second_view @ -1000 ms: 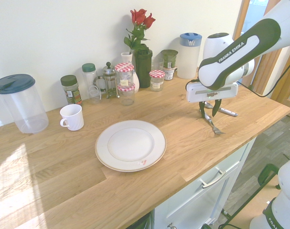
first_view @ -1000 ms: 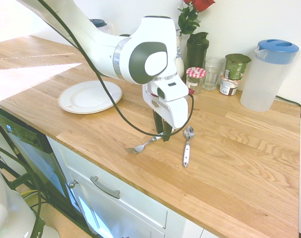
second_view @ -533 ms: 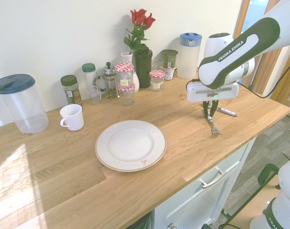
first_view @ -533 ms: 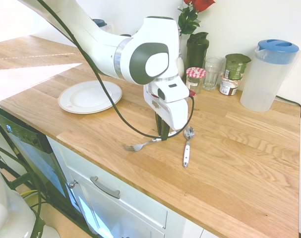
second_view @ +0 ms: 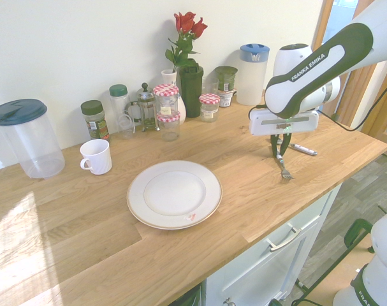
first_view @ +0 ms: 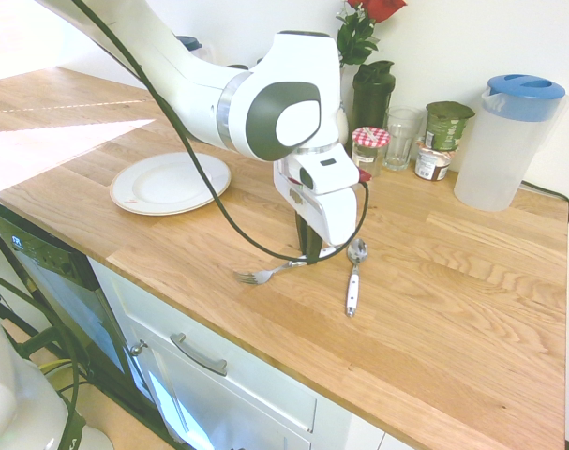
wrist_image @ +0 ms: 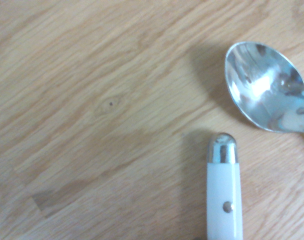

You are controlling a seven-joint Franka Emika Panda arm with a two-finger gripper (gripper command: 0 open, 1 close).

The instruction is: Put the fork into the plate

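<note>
Silver-tined, slim white-handled fork (first_view: 265, 274) pinched between dark fingers (first_view: 310, 246).

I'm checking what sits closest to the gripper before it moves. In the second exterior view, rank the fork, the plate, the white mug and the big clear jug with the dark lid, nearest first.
Measured from the gripper, shut on the fork:
1. Fork, held in the fingers, tines hanging near the counter's front edge.
2. Plate, mid-counter, well to the picture's left of the gripper.
3. White mug, behind and beyond the plate.
4. Clear jug, at the far left by the wall.

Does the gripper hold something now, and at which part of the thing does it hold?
Yes. The gripper is shut on the fork, gripping its white handle; the metal tines stick out free toward the counter edge.
</note>
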